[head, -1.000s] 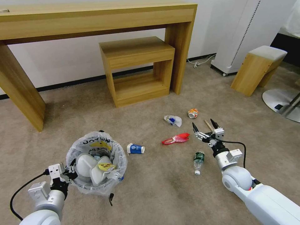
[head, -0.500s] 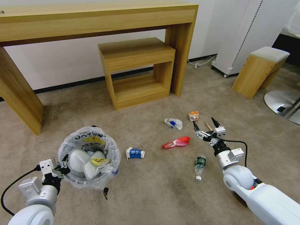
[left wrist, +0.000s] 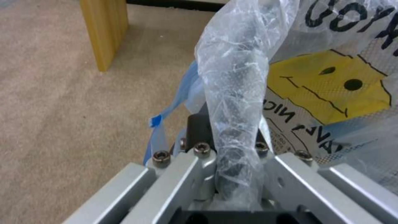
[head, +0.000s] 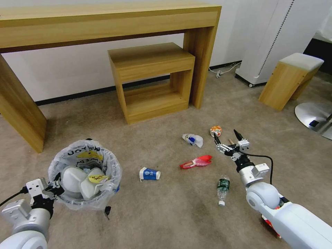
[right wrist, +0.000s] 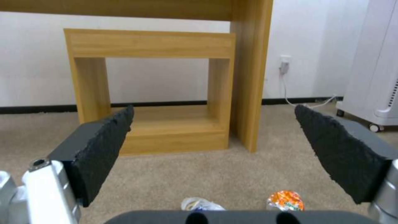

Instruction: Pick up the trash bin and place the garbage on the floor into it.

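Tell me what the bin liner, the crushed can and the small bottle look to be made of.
Bin liner: thin clear plastic film, glossy and crinkled, printed with black letters; the left end effector grips the rim through it. Crushed can: probably thin metal, dented, with orange print. Small bottle: likely clear plastic, with a dark green label and a white cap.

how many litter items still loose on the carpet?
6, possibly more hidden: paper cup nearest the trash bin, red wrapper, crumpled clear-and-white plastic wrapper, crushed can, bottle, and wooden stick between the right hand's open fingers.
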Robot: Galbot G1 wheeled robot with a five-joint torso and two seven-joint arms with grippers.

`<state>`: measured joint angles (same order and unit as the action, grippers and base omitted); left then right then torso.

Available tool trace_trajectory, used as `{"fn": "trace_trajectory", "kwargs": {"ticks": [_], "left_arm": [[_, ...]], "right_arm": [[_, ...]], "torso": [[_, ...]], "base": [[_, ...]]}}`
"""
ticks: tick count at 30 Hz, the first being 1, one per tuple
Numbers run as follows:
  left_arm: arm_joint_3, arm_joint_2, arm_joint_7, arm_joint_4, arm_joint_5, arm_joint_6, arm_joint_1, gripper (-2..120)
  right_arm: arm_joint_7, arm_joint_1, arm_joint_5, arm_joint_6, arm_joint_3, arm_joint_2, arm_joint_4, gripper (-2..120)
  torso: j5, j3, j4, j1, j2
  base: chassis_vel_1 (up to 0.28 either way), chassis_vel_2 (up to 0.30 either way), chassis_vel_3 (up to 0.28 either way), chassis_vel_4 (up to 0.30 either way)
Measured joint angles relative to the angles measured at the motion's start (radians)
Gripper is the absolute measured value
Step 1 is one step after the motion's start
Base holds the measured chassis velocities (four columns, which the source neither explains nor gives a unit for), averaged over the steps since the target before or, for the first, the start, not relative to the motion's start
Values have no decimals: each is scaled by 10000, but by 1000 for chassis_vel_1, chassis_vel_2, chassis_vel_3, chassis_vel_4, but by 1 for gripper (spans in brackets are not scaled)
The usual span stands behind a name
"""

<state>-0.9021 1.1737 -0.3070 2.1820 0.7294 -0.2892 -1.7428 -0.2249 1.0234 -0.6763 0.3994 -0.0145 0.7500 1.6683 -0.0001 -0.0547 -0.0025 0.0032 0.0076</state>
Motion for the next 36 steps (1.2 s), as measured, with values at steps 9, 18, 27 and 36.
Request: {"fn": "trace_trajectory", "kwargs": {"ticks": [9, 18, 27, 36], "left_arm": [[27, 1, -23, 1, 32, -4, 39, 1], [23, -12, -111, -100, 52, -63, 56, 1], [53, -26, -163, -152, 66, -96, 93, 1], [91, -104, -162, -177, 132, -88, 107, 1]], "right_arm": [[36, -56, -25, 39, 98, 54, -108, 99], [138, -78, -59, 113, 167, 72, -217, 99], [151, -124, -2, 121, 366, 140, -270, 99], [623, -367, 109, 594, 769, 325, -391, 100]], "torso": [[-1, 0, 0, 0, -1], [1, 0, 0, 0, 0], [0, 0, -1, 0, 0], [1, 0, 0, 0, 0]], "base": [[-19, 29, 23, -32], [-3, 6, 3, -3], [-18, 26, 14, -16], [0, 0, 0, 0]]}}
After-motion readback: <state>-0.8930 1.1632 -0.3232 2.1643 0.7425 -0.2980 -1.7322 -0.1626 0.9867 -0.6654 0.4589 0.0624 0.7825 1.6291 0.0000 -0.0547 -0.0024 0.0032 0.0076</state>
